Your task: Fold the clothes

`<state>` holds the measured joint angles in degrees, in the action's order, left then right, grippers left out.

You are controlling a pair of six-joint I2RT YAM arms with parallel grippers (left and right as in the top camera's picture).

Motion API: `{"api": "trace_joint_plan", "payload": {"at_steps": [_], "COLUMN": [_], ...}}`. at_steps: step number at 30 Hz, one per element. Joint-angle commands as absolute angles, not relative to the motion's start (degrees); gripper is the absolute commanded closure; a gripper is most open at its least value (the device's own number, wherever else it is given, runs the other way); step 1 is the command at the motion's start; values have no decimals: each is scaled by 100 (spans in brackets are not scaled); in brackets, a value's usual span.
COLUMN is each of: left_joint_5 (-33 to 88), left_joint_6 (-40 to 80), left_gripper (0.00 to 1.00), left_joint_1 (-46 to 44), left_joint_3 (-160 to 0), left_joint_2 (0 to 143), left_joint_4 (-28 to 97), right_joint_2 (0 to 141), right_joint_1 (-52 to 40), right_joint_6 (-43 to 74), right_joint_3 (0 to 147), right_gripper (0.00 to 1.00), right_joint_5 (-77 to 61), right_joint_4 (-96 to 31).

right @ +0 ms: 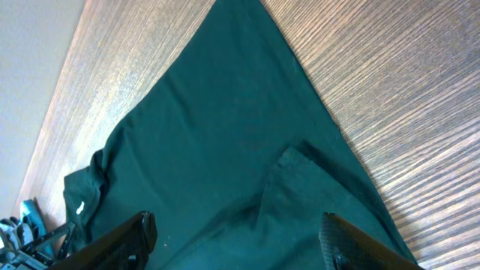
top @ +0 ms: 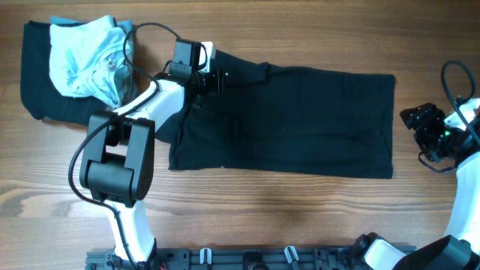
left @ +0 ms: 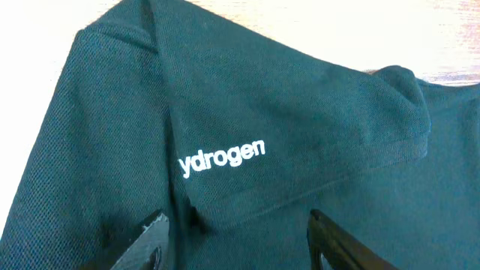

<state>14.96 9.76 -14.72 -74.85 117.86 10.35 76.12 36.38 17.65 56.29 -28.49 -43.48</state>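
The black polo shirt (top: 300, 120) is lying flat across the middle of the wooden table (top: 300, 217), folded into a long band. The left claw (top: 214, 81) is hovering over the band's upper corner. Its two fingers (left: 154, 236) are standing well apart with nothing pinched between them. Just ahead of them, a folded sleeve (left: 315, 127) with white lettering (left: 223, 157) is lying on the cloth, and the sleeve's hemmed corner is reaching into the gap between the fingertips.

The right claw (top: 418, 126) is hanging beside the opposite end of the shirt, over bare wood and apart from the cloth. Its fingers are spread wide and holding nothing. Seen from this claw, the shirt is stretching away in front, with a small white neck label (right: 78, 208) showing beside the left finger.

Beyond the left claw, away from the shirt, a pale blue and white garment (top: 86, 60) is lying crumpled on another dark cloth (top: 34, 82).
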Motion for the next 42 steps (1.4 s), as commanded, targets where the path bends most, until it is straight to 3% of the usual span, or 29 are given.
{"api": "trace_joint_plan", "payload": {"at_steps": [1, 9, 13, 14, 21, 30, 39, 40, 42], "left_joint_5": [1564, 1608, 1608, 1608, 1669, 1756, 1691, 1691, 1688], "left_joint_6": [991, 1409, 1479, 1608, 1870, 2023, 2018, 2018, 2018], "left_gripper": [45, 60, 94, 96, 96, 96, 96, 96, 96], "left_joint_1": [-1505, -1544, -1544, -1535, -1487, -1490, -1490, -1490, -1490], "left_joint_3": [-7485, -7485, -7494, -7502, -7509, -7509, -7509, -7509, -7509], "left_joint_2": [11985, 12243, 12219, 12204, 11856, 10982, 10626, 10628, 10626], "left_joint_4": [1000, 742, 735, 707, 591, 600, 862, 899, 1009], "right_joint_2": [7555, 7555, 7555, 7555, 7555, 7795, 9120, 9253, 9644], "right_joint_1": [3634, 3634, 3636, 3636, 3636, 3428, 2797, 2794, 2792], "right_joint_6": [1651, 1651, 1653, 1653, 1769, 1920, 1782, 1752, 1625], "right_joint_3": [5651, 5651, 5651, 5651, 5651, 5651, 5651, 5651, 5651], "right_gripper": [25, 24, 24, 24, 24, 27, 29, 28, 17], "right_joint_5": [-2740, -2676, -2657, -2659, -2659, -2683, -2115, -2119, -2110], "right_joint_4": [-4344, -4309, -4303, -4283, -3848, -2231, -867, -738, -303]}}
